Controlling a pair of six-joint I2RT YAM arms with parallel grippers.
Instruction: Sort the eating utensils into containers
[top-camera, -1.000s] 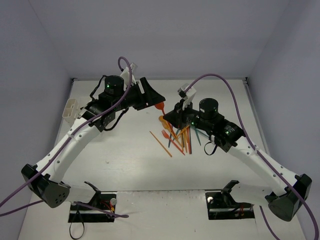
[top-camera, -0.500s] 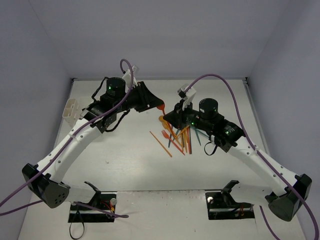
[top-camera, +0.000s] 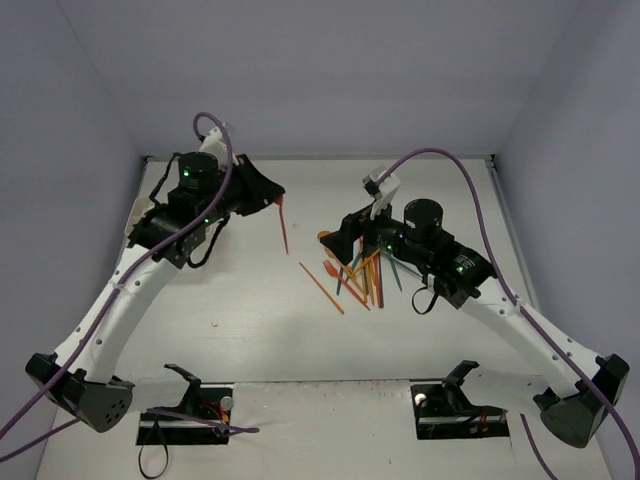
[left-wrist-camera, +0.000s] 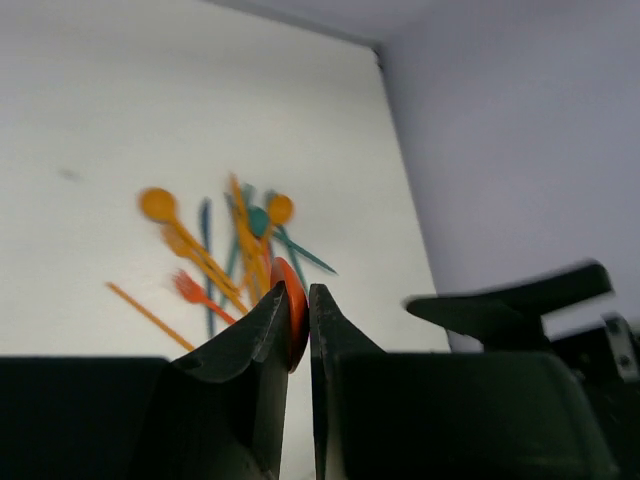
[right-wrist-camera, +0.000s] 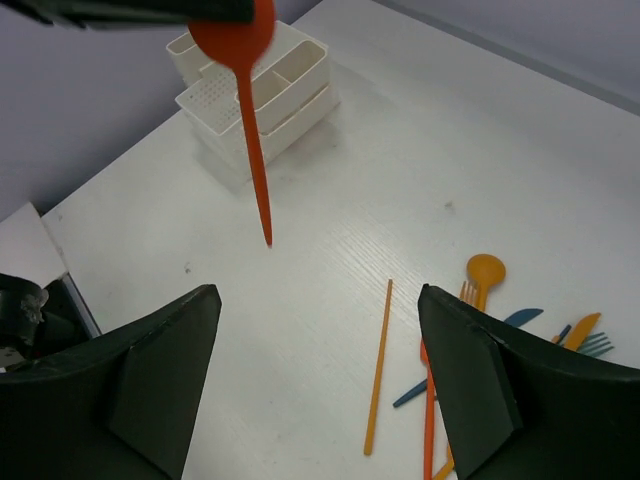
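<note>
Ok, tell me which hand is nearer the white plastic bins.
Left. The left hand, gripping a red plastic spoon, hangs right of the white bins; the right hand is farther right, over the plastic utensil pile.

Your red utensil (right-wrist-camera: 252, 130), likely a spoon, hangs handle-down; other utensils (top-camera: 360, 275) lie heaped, well apart from white containers (right-wrist-camera: 300, 65).

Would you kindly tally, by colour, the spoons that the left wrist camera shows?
orange spoons, lying loose: 2
teal spoon, lying loose: 1
red spoon, pinched in the left gripper: 1
Total: 4
</note>
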